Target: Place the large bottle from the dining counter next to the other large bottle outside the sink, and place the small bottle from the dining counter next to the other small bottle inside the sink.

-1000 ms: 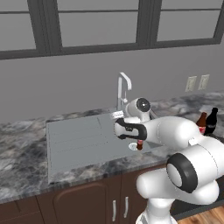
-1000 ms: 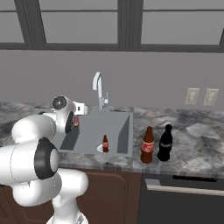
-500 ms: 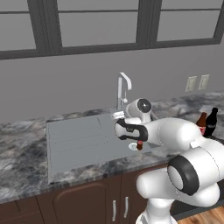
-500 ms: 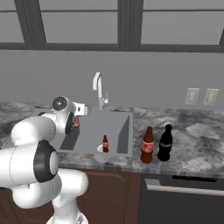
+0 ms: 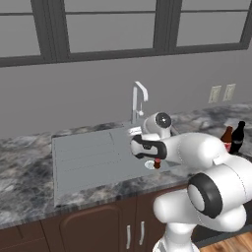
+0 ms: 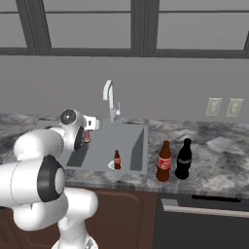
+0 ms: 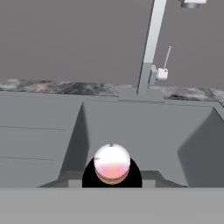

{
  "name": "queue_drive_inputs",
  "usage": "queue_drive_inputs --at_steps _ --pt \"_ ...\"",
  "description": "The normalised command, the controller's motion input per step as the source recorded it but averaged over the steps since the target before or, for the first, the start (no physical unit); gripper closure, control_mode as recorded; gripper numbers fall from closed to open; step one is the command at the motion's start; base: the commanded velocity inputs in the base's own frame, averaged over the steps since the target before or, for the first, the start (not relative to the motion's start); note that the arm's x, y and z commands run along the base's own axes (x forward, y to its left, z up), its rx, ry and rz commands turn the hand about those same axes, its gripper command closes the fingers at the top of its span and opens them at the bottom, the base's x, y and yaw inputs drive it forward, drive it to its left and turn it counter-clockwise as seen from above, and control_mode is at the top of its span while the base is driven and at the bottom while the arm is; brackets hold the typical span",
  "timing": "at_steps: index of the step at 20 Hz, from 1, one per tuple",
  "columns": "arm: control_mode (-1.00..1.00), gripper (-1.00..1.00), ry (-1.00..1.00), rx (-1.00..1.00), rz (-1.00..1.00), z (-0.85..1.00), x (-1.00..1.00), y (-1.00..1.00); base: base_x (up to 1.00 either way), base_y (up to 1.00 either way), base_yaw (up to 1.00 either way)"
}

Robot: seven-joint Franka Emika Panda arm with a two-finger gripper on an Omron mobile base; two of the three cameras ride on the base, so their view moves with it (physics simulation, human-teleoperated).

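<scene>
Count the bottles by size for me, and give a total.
Large bottles: 2, a brown one and a black one, on the counter right of the sink.
Small bottles: 2, one in the sink, one at the gripper.
Total: 4

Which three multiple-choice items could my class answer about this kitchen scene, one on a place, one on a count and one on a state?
1. Where does the free-standing small bottle stand?
A. On the window ledge
B. Inside the sink
C. Beside the wall sockets

2. How many large bottles stand on the counter right of the sink?
A. One
B. Two
C. Four

3. How do the brown large bottle and the black large bottle stand?
A. Upright, side by side
B. Lying flat
C. Stacked

Key: 1 B, it stands on the basin floor; 2 B, one brown and one black; 3 A, both necks point up.
</scene>
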Motion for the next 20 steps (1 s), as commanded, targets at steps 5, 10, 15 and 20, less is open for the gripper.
queue_drive_inputs --at_steps 5,10,15,20 --pt "-1.00 1.00 0.00 -0.07 0.00 -0.09 0.09 -0.33 0.00 0.00 0.00" --pt "-1.00 1.00 0.00 -0.01 0.00 -0.08 0.18 -0.32 0.00 0.00 0.00" --pt "-1.00 1.00 0.00 0.00 0.00 -0.09 0.04 -0.19 0.00 0.00 0.00" --pt "-1.00 1.00 0.00 0.00 0.00 -0.20 0.01 0.00 0.00 0.00 0.00"
